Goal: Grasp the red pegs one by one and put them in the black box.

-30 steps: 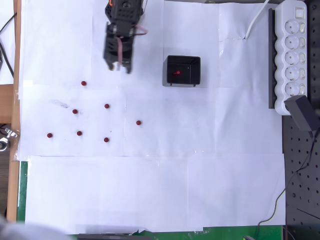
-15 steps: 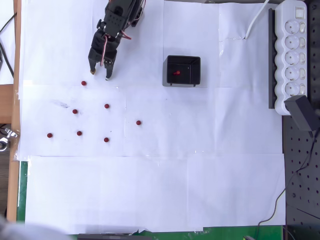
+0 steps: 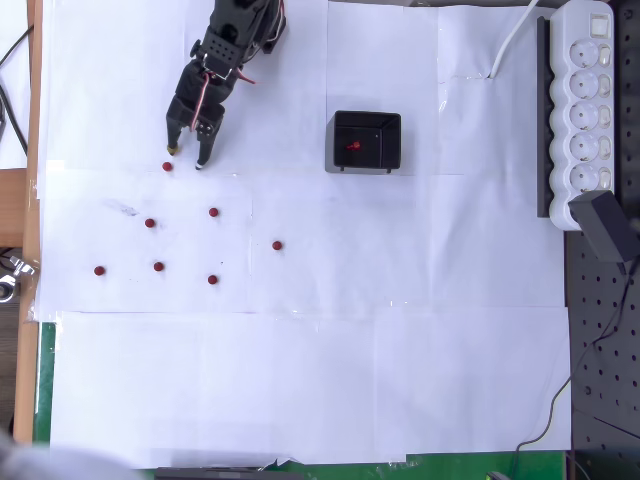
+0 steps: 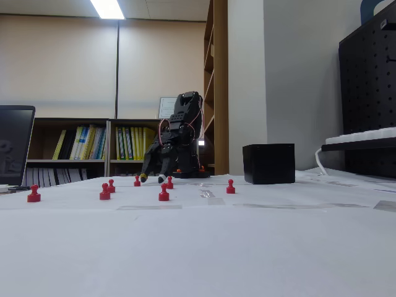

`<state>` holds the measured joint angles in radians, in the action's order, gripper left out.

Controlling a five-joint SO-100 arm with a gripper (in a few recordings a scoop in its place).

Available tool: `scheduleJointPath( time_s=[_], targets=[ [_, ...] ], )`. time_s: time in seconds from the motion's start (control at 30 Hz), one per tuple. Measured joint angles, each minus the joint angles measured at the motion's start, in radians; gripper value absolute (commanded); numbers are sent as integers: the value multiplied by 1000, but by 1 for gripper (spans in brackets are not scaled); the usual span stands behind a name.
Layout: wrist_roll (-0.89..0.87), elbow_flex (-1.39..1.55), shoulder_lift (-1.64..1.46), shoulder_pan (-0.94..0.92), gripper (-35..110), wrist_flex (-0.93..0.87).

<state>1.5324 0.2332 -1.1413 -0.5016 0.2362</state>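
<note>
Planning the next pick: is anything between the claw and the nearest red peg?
Nothing visible. The open claw hangs just above the nearest peg, with bare white paper between them.

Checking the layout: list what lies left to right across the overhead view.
Leftmost red peg → gripper over the peg cluster → lone red peg → black box → white power strip.
</note>
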Motion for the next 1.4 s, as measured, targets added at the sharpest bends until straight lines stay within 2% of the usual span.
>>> scheduleJointPath(
  time_s=[0.33, 0.87, 1.4],
  targets=[
    [-11, 3, -163, -15, 20, 183],
    [-31, 81, -287, -29, 19, 229],
    [-44, 94, -301, -29, 10, 230]
  ],
)
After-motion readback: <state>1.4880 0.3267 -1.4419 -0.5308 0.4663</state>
